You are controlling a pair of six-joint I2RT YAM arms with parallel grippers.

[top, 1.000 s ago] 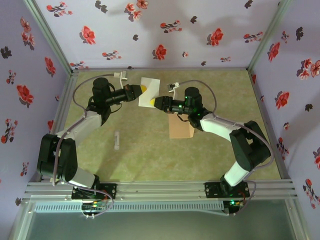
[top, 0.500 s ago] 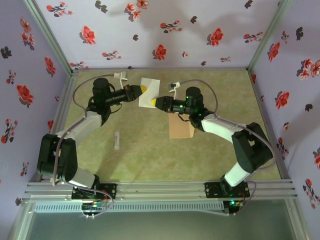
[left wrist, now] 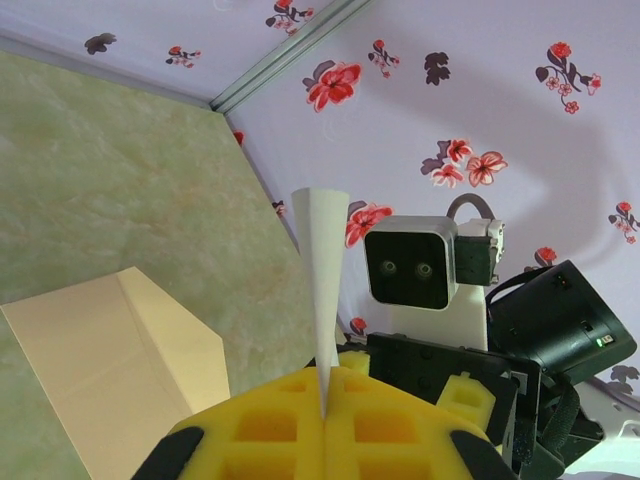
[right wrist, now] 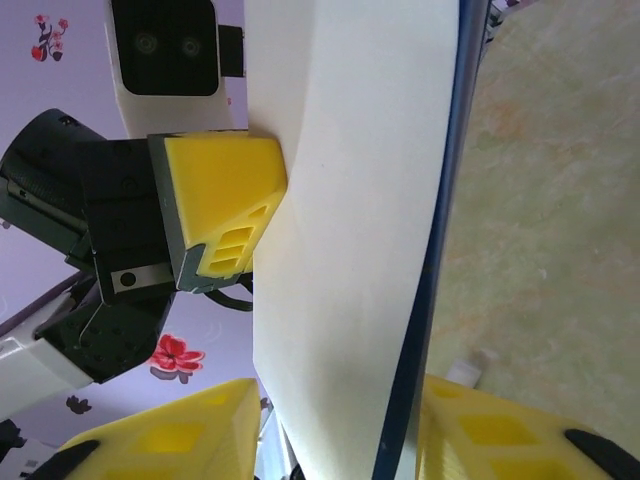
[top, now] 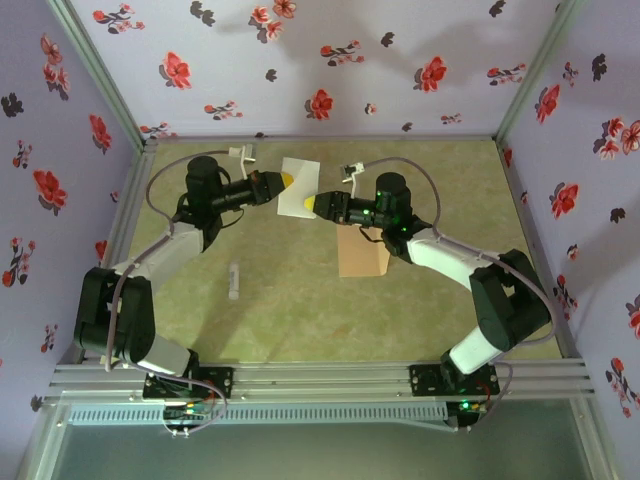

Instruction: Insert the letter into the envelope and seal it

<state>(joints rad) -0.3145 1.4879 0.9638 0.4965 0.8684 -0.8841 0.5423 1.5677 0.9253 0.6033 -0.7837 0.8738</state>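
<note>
White paper with a blue border: the letter (top: 299, 187), one sheet, held in the air over the far middle of the table (top: 300, 320), clear of the surface. We judge it very light, limp and easily creased. Held by one edge it will probably sag or curl, and it may slip out of foam pads that pinch loosely.
Left gripper (left wrist: 325, 405): jaws closed flat on one edge of the sheet, which stands edge-on out of the yellow pads.
Right gripper (right wrist: 340, 435): jaws partly apart, one pad on either side of the opposite, blue-trimmed edge, not pressed together on it.
Best hold, in our view: close to an edge, pads flat, both edges supported.
Tan kraft envelope (top: 362, 255): lying flat on the table under the right arm, near the sheet but apart from it. We judge it equally thin and likely to skid when pushed
</note>
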